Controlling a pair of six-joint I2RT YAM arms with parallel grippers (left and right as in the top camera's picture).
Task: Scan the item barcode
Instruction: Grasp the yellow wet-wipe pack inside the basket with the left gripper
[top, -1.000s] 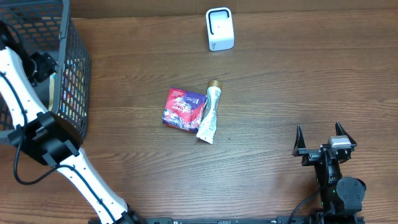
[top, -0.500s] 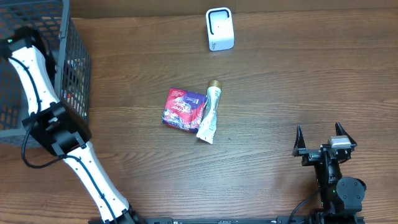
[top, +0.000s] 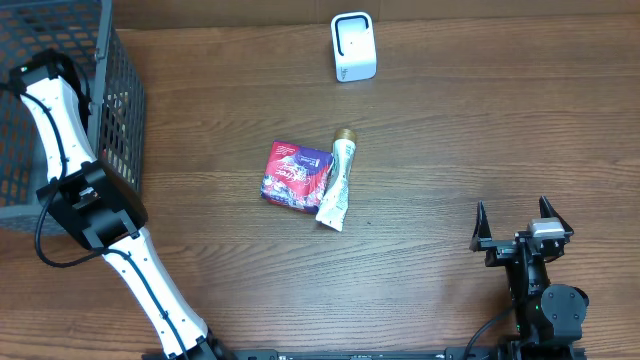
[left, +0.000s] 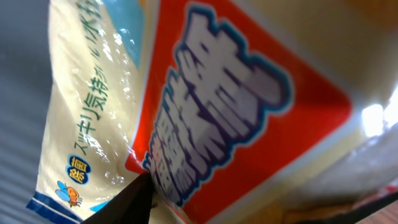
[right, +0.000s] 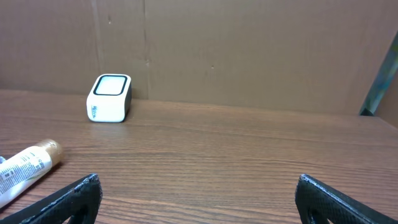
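Now, left jaws: in the basket (top: 125, 120), by a red packet (left: 236, 112); cannot tell if gripping.
right jaws: wide apart, empty.

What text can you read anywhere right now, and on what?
"キリ気持" (partial): cream packet, left wrist view.
Large white characters on orange pack: cropped, unreadable.
Purple pouch, tube: print too small.
Scanner: nothing legible.

left arm (top: 62, 135): white links, black joints | right fingers (right: 74, 198): black
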